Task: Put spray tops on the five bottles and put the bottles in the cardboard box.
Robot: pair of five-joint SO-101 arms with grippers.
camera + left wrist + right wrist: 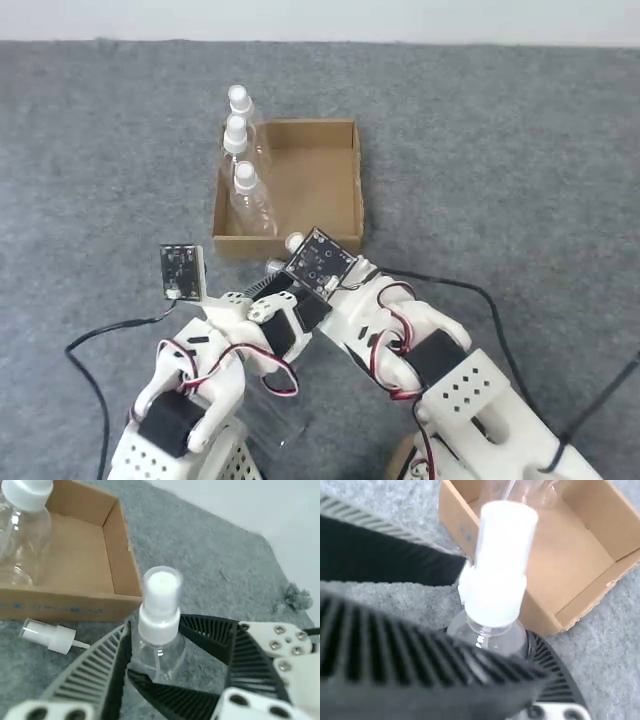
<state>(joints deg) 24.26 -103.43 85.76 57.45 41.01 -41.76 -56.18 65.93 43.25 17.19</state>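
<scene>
Three capped bottles (250, 190) stood in the cardboard box (356, 190). My left pincer (131, 666) was open near the fourth bottle (159, 650) just in front of the box, with its spray top (161, 597) on. My right pincer (470, 615) gripped it. A loose spray top (47, 634) on the carpet (500, 150) suggested one more bottle remained to do.

Prob. lab: grey felt mat (520, 150), white wall (400, 20).
</scene>
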